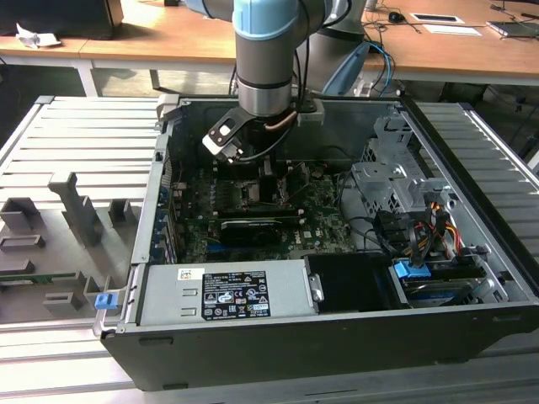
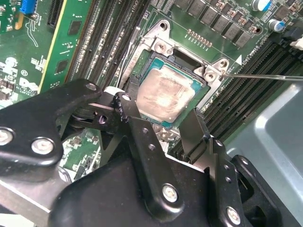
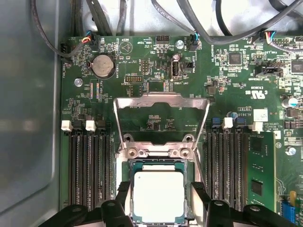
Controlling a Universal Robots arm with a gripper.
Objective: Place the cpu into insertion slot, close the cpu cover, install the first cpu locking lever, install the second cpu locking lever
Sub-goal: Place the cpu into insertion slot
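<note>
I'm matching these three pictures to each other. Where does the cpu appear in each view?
Exterior view: hidden below the arm, at the insertion slot mid-motherboard.
First wrist view: the cpu lies in the slot, between the black memory slots.
Second wrist view: it lies in the slot, smudged metal top up.
Shared landmark: the insertion slot; both wrist views show its screwed metal rim beside the cpu.

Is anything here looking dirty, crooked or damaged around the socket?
Only the small square silvery-tan cpu in the dark metal-rimmed insertion slot: its top looks smeared and blotchy. The silver-grey hinged cpu cover stands open, seemingly undamaged.
</note>
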